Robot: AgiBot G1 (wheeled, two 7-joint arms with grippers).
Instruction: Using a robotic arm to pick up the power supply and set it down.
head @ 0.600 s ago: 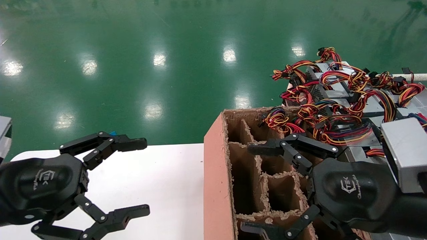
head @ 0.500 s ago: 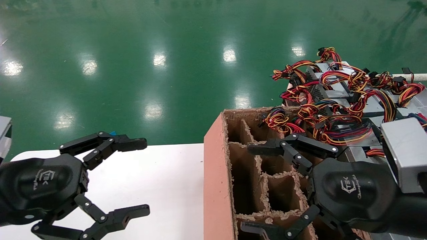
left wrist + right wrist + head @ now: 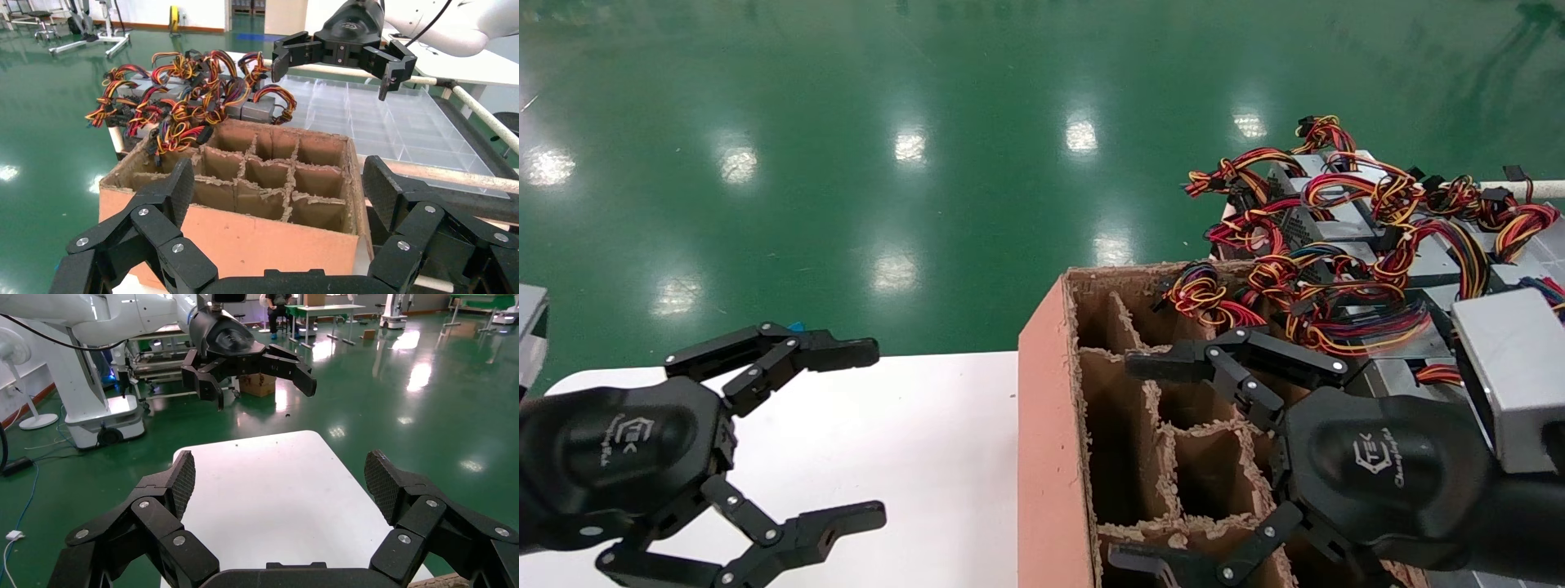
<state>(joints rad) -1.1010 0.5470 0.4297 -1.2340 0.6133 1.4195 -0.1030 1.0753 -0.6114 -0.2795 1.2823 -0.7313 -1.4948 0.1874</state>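
Nothing is grasped yet, so the job appears to sit at its reaching step: the right gripper (image 3: 1164, 457) hangs with its jaws spread wide and empty over the near cells of the cardboard box (image 3: 1050, 425), while the left gripper (image 3: 846, 433) waits, equally wide and empty, above the white counter (image 3: 928, 441) beside the box. The power supplies (image 3: 1336, 237) lie heaped in tangled wires just beyond the box's far edge. The next move likely calls for carrying the right gripper past the box and closing on one metal casing, not on loose wires.
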